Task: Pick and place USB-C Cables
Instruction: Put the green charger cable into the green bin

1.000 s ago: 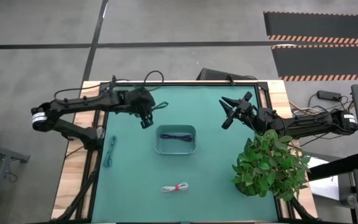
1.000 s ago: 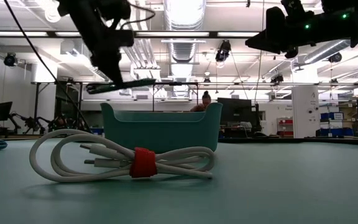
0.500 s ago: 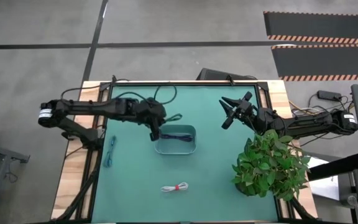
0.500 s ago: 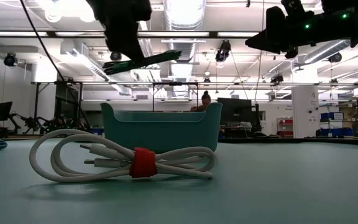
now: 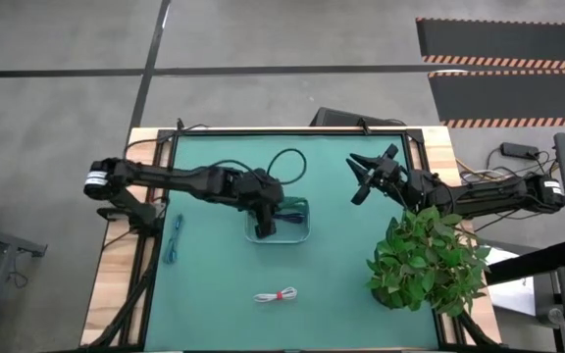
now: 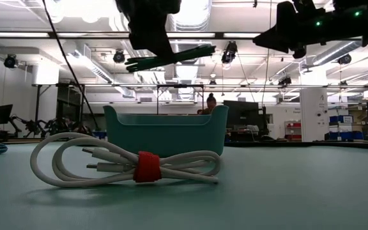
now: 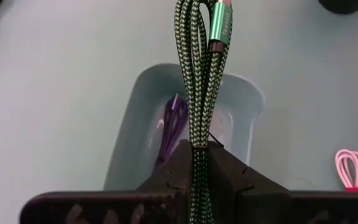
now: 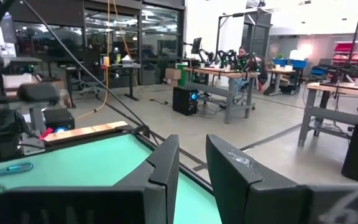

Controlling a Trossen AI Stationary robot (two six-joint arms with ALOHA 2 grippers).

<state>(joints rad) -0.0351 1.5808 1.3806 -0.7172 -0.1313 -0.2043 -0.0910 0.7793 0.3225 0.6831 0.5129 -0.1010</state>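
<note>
Green braided USB-C cable (image 7: 197,93) hangs clamped in the left tool (image 7: 194,163) above the tray (image 5: 302,235), where the dark blue cable (image 7: 170,127) already lies. Teal cable (image 5: 174,238) and white cable (image 5: 277,295) remain on the tabletop (image 5: 214,284). Right tool (image 5: 369,175) waits aside, fingers slightly apart, empty.

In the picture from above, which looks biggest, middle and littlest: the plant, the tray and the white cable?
1. The plant looks biggest.
2. The tray comes next, partly hidden by the left gripper.
3. The white cable with its red tie looks littlest.
</note>
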